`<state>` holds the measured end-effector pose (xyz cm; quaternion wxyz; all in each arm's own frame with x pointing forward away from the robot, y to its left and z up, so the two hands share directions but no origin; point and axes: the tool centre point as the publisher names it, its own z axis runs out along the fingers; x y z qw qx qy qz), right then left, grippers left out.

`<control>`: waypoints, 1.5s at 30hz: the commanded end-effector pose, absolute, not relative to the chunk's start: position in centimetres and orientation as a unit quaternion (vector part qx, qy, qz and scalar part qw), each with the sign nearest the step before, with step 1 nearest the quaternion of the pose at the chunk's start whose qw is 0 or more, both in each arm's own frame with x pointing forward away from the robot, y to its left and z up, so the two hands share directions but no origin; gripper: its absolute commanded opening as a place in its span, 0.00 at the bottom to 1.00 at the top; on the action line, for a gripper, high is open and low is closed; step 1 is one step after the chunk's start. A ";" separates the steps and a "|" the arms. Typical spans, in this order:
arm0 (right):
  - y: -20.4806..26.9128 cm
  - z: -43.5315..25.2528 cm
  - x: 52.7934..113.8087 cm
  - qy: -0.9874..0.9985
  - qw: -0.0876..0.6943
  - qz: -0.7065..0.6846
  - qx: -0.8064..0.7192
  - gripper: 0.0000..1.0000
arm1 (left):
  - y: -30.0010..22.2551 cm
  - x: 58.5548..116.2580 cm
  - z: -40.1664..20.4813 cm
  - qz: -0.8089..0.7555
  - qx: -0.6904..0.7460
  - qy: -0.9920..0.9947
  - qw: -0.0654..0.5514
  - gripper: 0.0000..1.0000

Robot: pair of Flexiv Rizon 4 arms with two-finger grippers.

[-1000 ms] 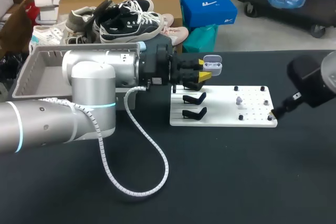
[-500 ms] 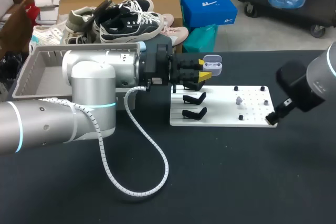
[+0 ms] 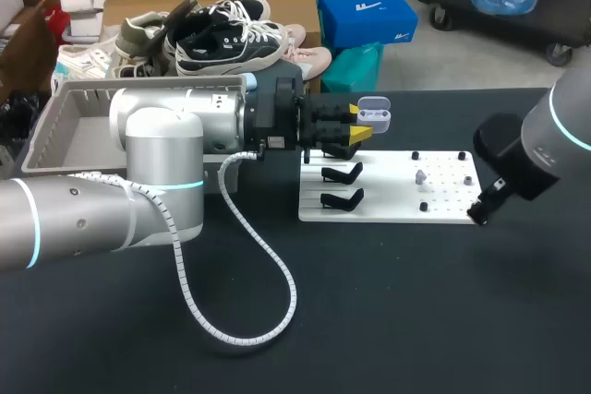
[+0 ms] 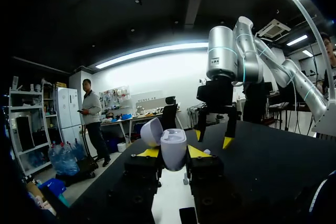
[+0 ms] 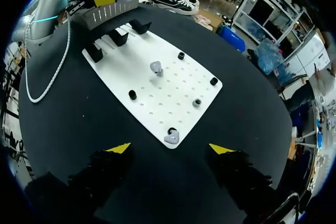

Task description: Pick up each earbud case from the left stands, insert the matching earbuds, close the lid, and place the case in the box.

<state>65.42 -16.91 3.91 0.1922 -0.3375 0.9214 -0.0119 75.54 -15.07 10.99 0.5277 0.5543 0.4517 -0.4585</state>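
My left gripper (image 3: 355,132) is shut on a lavender earbud case (image 3: 374,116) with its lid up, held over the far left corner of the white board (image 3: 392,200). In the left wrist view the case (image 4: 173,149) stands upright between the fingers. My right gripper (image 3: 480,212) hangs over the board's near right corner, open. In the right wrist view a lavender earbud (image 5: 171,137) lies at the board's corner, just ahead of and between the wide fingers of the right gripper (image 5: 169,149), untouched. A second earbud (image 5: 156,67) stands mid-board.
Three black stands (image 3: 342,173) (image 3: 342,198) sit empty on the board's left side. Small black pegs (image 5: 213,81) dot the board. A grey bin (image 3: 55,126) stands at the far left behind my left arm. A white cable (image 3: 240,274) loops over the table.
My right arm has come down slightly, keeping its gripper over the board's near right corner. The left arm and the case have kept still.
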 end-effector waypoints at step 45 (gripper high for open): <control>-16.3 2.4 65.9 0.927 0.173 0.007 -0.333 0.55 | -15.1 75.6 10.9 -0.459 0.554 0.451 0.528 0.00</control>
